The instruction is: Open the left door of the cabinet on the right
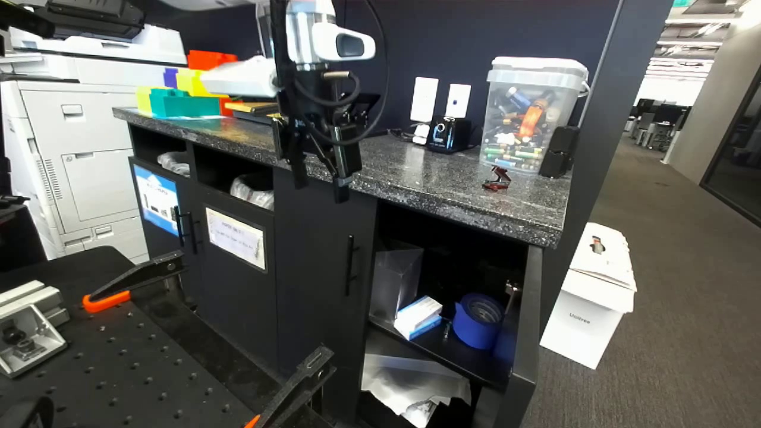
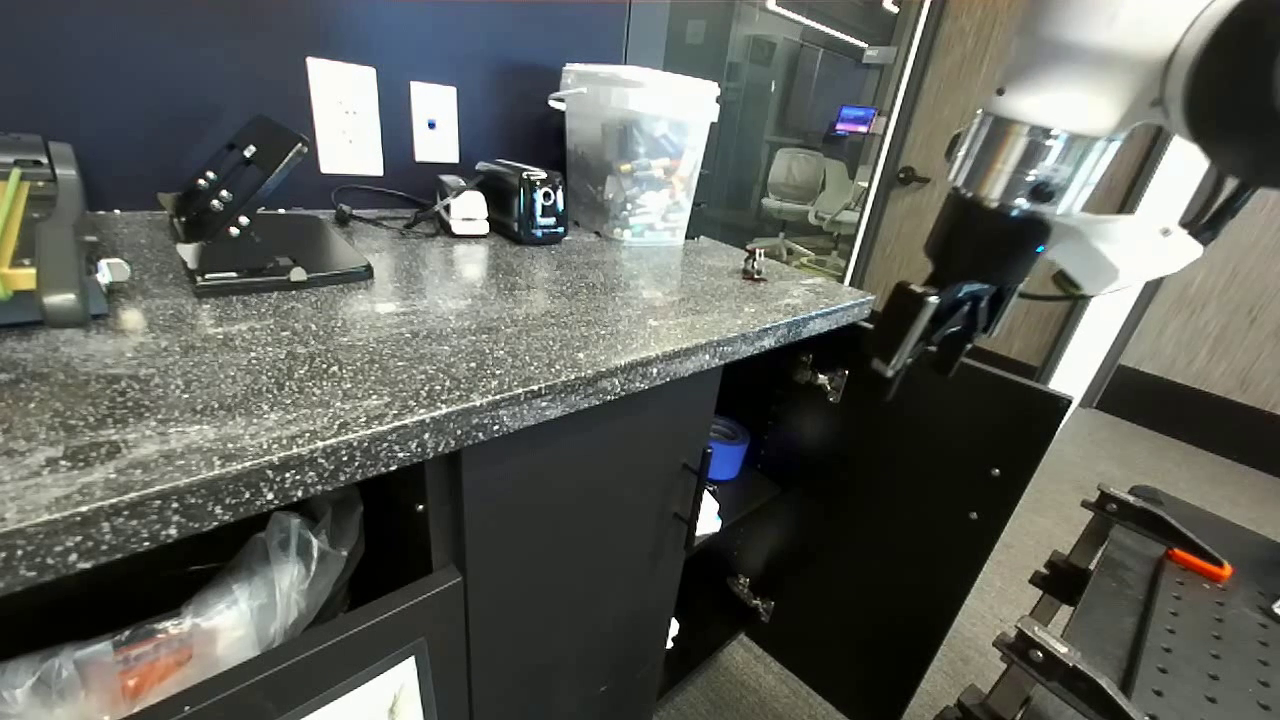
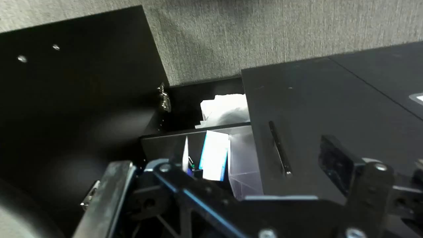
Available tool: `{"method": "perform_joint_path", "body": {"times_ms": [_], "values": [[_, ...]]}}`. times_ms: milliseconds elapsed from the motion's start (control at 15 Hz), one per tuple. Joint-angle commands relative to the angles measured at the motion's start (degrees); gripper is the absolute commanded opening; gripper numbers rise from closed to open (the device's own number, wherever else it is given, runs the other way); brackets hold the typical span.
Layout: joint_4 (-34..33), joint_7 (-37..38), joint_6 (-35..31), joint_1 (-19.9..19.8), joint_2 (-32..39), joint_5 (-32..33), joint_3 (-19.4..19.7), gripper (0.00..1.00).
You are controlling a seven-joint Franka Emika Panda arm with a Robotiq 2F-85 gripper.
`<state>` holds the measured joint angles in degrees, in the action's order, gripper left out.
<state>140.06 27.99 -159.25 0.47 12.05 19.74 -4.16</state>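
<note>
The left door (image 1: 315, 279) is a plain matte black panel, and it is closed. It also shows in an exterior view (image 2: 570, 540) and in the wrist view (image 3: 297, 109). Its slim vertical bar handle (image 1: 349, 264) shows near its right edge and in the wrist view (image 3: 280, 148). The black cabinet has a speckled grey stone top (image 2: 420, 330). My gripper (image 1: 320, 181) is open and empty, above and apart from the handle. In the wrist view, the handle lies between the spread fingers (image 3: 224, 162), farther away. An exterior view shows the gripper (image 2: 918, 340) in front of the open right side.
The right door (image 1: 523, 345) stands wide open. Inside are a blue roll (image 1: 477, 321), a white-blue box (image 1: 418, 317) and a clear container (image 1: 395, 279). A clear tub (image 1: 532, 113) stands on the counter. A black perforated table (image 1: 125, 362) with orange-tipped clamps stands in front.
</note>
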Motion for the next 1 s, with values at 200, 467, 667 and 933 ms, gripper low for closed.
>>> {"method": "perform_joint_path", "body": {"times_ms": [200,467,667,933], "values": [[-20.3,20.3,-11.8,16.2,26.1,12.8,14.0,1.00],[-31.0,27.6,-15.3,25.4,40.5,11.9,21.0,1.00],[-35.1,24.2,-17.8,33.1,47.8,0.3,26.4,1.00],[-37.4,24.1,-21.4,40.9,53.8,-11.3,33.9,1.00]]}}
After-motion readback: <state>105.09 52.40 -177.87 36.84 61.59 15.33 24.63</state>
